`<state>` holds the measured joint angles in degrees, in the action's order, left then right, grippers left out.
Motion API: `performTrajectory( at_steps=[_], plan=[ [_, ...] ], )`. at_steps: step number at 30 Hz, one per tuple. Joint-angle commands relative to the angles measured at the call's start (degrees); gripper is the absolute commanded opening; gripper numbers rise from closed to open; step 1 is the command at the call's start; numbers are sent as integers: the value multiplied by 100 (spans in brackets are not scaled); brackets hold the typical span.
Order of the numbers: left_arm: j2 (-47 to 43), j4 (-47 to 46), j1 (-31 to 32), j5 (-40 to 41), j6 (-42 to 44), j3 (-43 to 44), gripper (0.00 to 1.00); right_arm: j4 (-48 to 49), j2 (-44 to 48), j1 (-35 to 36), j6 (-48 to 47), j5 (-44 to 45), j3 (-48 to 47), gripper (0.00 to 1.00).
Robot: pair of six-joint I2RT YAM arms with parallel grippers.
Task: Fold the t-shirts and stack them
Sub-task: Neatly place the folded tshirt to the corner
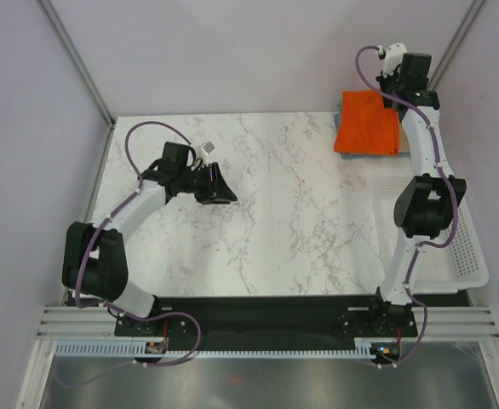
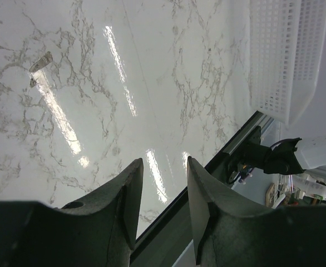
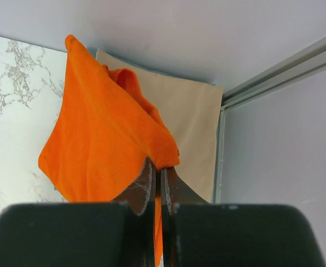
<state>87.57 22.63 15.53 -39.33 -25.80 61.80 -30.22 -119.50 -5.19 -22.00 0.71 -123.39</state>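
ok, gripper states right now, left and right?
Left gripper: open, empty.
Right gripper: closed on the orange shirt.

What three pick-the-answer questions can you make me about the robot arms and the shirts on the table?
1. Where is the bright orange cloth t-shirt?
A. In the middle of the white marble table
B. At its far right corner
C. At its near left corner

2. What colour is the folded cloth t-shirt right under the orange one?
A. Green
B. Black
C. Tan-beige

3. What is the black left gripper doing?
A. It is open and holds nothing
B. It is pinching a shirt
C. It is pressed flat on the orange shirt

Answers:
1 B: the top view shows it in that corner, pinched by the shut right gripper.
2 C: the right wrist view shows beige cloth beneath the orange.
3 A: its fingers stand apart over bare marble.
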Motion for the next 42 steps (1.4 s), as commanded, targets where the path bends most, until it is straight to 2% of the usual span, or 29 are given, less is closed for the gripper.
performTrajectory(
  at_steps=[1, 5, 10, 18, 21, 27, 42],
  plan=[
    [-56, -40, 29, -154, 251, -1, 45, 95, -160, -122, -279, -352, -492, 0],
    [-91, -40, 82, -84, 277, -36, 45, 95, -582, -508, -147, -606, -993, 0],
    [23, -31, 152, -83, 278, -28, 45, 156, -1092, -632, -243, -818, -1433, 0],
    [-3, -31, 143, 57, 330, -54, 45, 1035, -1795, -659, -261, -932, -1854, 0],
    [67, -31, 143, 5, 321, -37, 45, 1333, -1840, -650, -287, -1047, -1742, 0],
    [23, -31, 143, -22, 313, -45, 45, 1650, -2033, -659, -577, -730, -1854, 0],
    [111, -40, 143, -92, 286, -28, 45, 2397, -2683, -808, -542, -678, -2039, 0]
  ],
)
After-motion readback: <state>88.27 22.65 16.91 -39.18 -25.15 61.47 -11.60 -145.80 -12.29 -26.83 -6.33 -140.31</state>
